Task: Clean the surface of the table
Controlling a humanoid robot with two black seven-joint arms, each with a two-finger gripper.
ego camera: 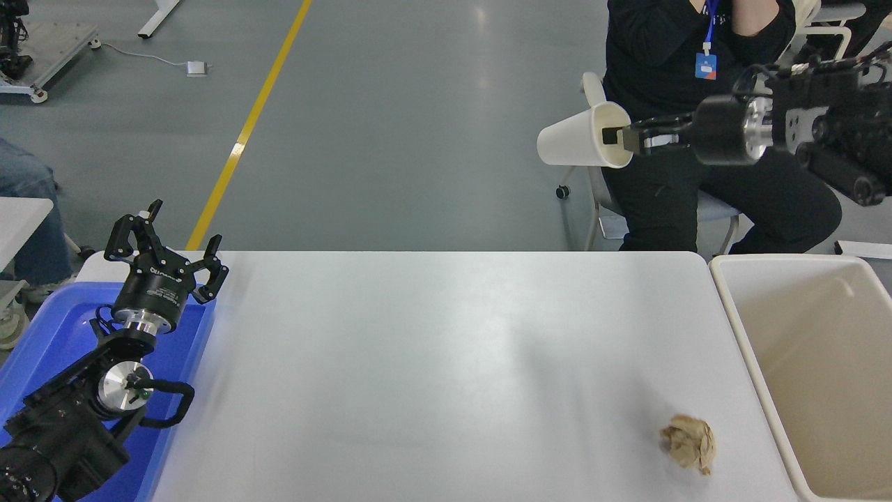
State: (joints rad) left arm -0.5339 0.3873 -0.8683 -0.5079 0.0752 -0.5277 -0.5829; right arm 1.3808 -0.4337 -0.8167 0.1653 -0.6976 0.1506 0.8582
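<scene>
The white table surface [418, 362] fills the middle of the head view. A crumpled brown paper ball [688, 441] lies on it near the front right. My right gripper [617, 137] is shut on the rim of a white paper cup [575, 145] and holds it on its side high in the air, beyond the table's far right edge. My left gripper [166, 247] is open and empty, parked over the blue tray at the lower left.
A blue plastic tray [52, 335] sits at the table's left end. A beige plastic bin [822, 376] stands at the right end. A person in black [669, 84] sits on a chair behind the far right corner.
</scene>
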